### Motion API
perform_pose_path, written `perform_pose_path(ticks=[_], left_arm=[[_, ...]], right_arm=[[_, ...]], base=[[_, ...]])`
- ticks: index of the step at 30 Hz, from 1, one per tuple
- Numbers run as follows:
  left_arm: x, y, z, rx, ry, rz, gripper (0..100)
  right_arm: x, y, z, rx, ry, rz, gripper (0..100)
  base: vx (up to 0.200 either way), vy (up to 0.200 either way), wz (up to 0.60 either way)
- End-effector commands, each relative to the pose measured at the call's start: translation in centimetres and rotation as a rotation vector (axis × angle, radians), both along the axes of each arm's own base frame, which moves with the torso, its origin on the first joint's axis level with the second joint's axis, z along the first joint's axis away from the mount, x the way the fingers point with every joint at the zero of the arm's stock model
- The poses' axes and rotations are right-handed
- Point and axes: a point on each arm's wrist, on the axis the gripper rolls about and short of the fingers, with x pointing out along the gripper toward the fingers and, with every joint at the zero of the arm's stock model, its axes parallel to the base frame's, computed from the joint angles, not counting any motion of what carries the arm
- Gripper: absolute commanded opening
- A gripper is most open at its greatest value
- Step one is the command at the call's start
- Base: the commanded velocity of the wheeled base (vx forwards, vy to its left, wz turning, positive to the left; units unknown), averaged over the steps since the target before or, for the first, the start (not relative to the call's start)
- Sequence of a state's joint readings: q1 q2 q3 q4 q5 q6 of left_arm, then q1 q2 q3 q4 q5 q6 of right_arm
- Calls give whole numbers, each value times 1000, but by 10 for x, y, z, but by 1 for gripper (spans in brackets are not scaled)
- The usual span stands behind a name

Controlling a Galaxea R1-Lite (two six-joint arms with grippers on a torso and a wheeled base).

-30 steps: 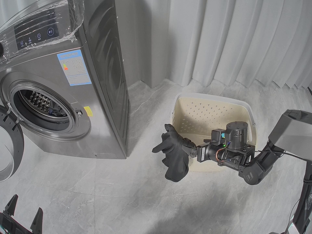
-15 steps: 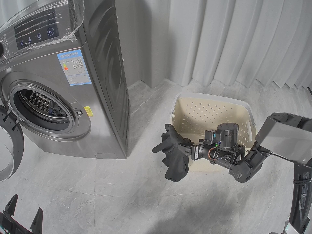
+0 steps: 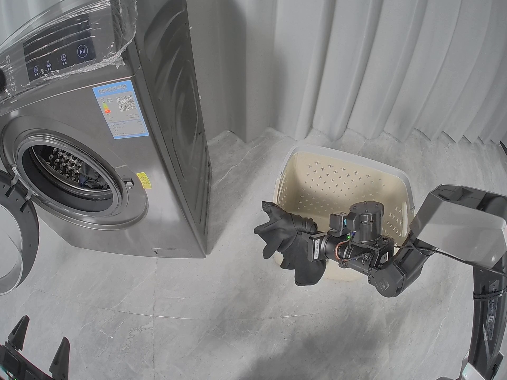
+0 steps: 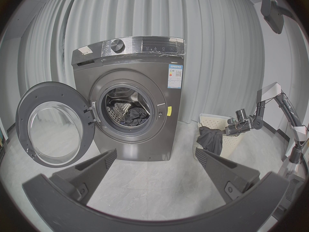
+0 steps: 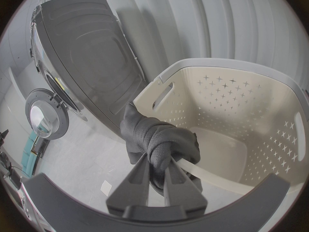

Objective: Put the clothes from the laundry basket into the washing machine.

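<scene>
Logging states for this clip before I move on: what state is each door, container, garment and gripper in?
Washing machine door: open, swung wide.
Drum: dark clothes inside.
Laundry basket: upright on the floor, visible bottom bare.
Dark garment: clamped, hanging at the basket's rim.
Right gripper: shut on the garment.
Left gripper: open, holding nothing.

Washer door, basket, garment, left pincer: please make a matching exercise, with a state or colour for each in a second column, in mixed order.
Column one
1 door
2 basket
3 garment
4 left pincer

Column two
a clamped in the right pincer
b swung wide on its hinge
c cream
d open, holding nothing

Pairs: 1-b, 2-c, 3-a, 4-d.
</scene>
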State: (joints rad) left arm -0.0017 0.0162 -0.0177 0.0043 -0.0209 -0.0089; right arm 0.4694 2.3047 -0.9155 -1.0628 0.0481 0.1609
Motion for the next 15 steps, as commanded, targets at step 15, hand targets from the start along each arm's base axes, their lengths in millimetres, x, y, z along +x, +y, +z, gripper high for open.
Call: perform_pose_path(ticks=[15], left_arm=[[0,0,-5,0,6,0,100]], right_arm=[[-54,-13,44,47,-95,37,0]], base=[[0,0,0]])
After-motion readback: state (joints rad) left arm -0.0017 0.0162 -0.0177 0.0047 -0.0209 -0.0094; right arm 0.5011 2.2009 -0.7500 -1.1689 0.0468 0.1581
